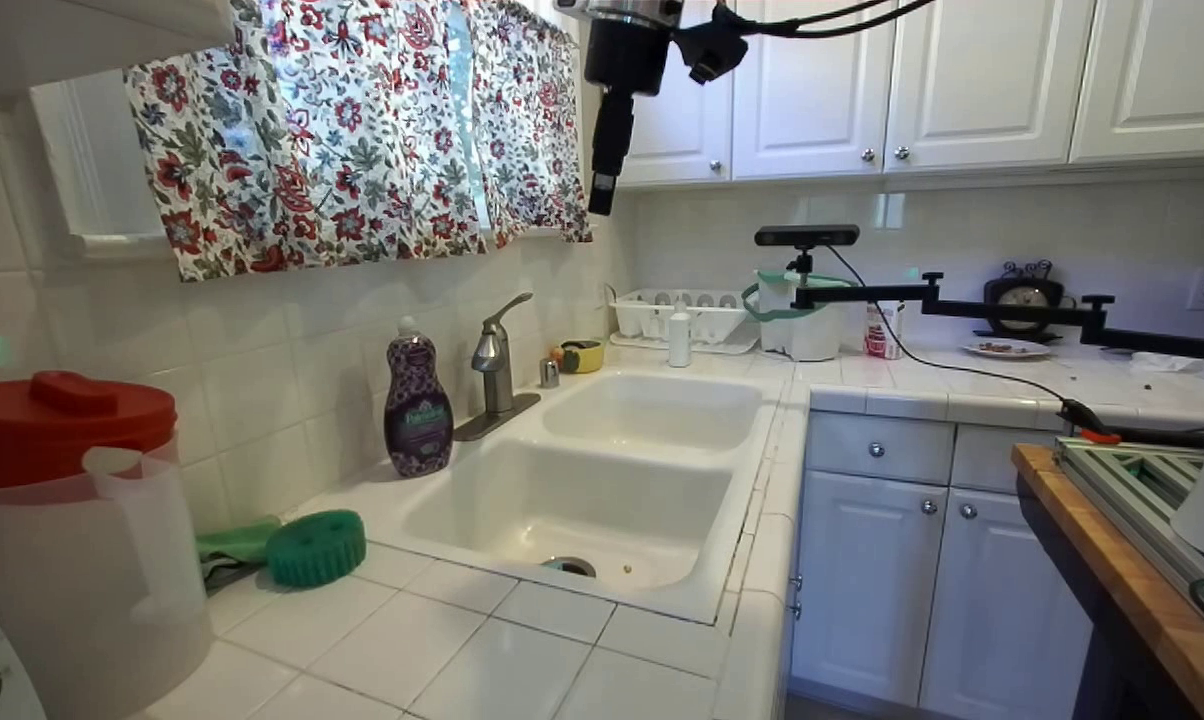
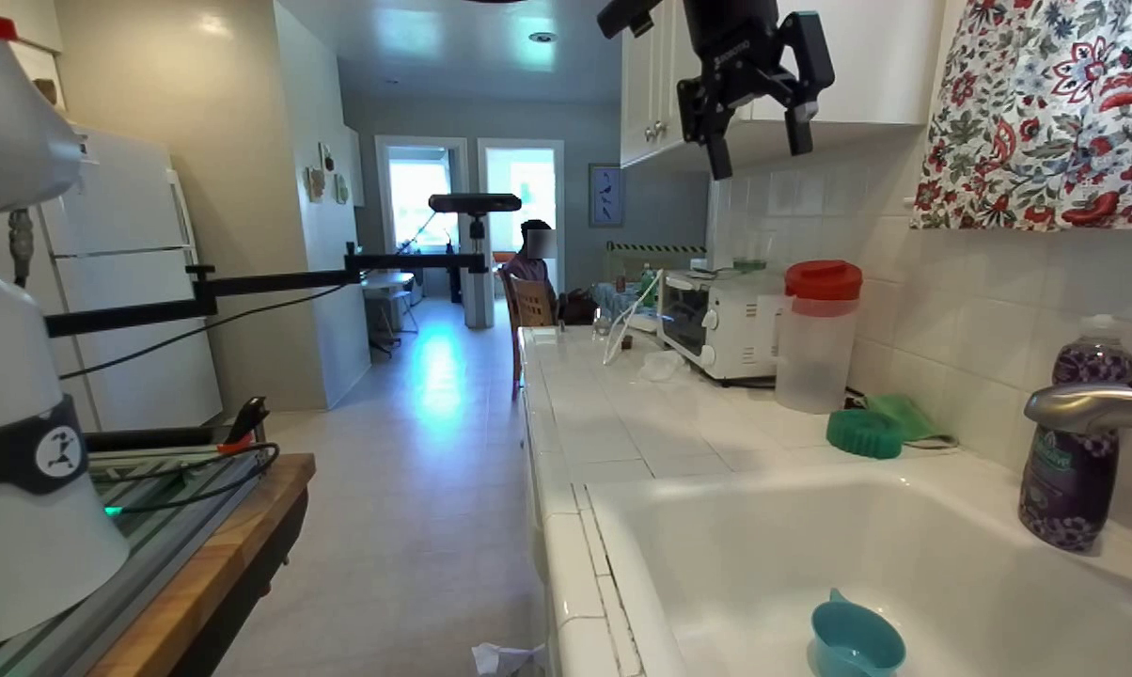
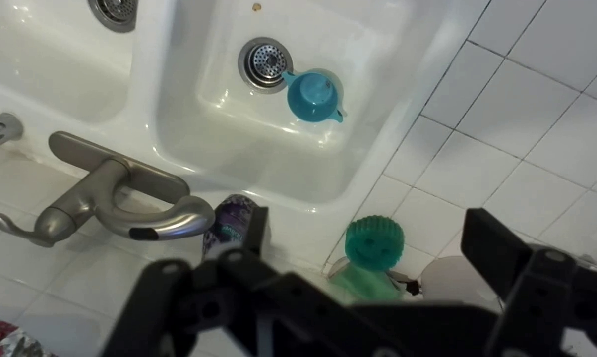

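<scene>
"One blue cup [image 3: 312, 99], then. Where did it lie?"

"On the floor of the sink [image 3: 152, 69], just beside the drain [image 3: 270, 60]. Two small tabs [image 3: 336, 117] gave it a long line: one pointed at the drain, the opposite one towards the worktop [image 3: 482, 168] at the sink's end."

"And the gripper [image 2: 760, 153]?"

"It hung high in both exterior views, fingers [image 3: 492, 248] spread wide and holding nothing. The cup lay well below it and, in the wrist view, past the fingertips, out from the sink's tap-side edge."

"What showed nearer the gap?"

"The green sponge [image 3: 374, 244], right within it, on the worktop off the sink's tap-side corner, by a green cloth [image 3: 368, 282]. One finger partly hid the soap bottle [image 3: 233, 218], which stood at that same edge, near the tap [image 3: 88, 199]."
</scene>
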{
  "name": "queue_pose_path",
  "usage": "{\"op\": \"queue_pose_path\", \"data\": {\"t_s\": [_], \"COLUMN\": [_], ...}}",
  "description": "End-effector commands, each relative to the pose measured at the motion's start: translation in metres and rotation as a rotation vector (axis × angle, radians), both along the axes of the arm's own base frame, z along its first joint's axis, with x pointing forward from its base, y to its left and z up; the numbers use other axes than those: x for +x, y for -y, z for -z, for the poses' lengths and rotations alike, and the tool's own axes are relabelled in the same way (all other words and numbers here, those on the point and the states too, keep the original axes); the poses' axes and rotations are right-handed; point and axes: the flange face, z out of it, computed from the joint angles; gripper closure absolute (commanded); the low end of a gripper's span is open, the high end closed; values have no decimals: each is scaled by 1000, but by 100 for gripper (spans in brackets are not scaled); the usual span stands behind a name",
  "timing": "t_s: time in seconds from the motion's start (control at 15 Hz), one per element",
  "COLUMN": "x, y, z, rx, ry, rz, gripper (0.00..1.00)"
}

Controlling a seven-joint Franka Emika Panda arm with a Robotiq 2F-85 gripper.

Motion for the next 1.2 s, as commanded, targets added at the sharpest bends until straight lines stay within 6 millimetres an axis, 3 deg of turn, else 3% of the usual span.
{"op": "queue_pose_path", "data": {"t_s": [0.0, 0.2, 0.4, 0.8, 0.87, 0.93, 1.13], "x": [20, 36, 48, 73, 75, 63, 70], "y": [-18, -41, -48, -52, -56, -51, -56], "z": [23, 50, 71, 94, 98, 93, 101], "rx": [21, 38, 12, 2, 9, 5, 7], "ry": [44, 69, 85, 73, 66, 76, 72], "rz": [-35, -69, -118, -132, -133, -125, -131], "gripper": [0, 0, 0, 0, 0, 0, 0]}}
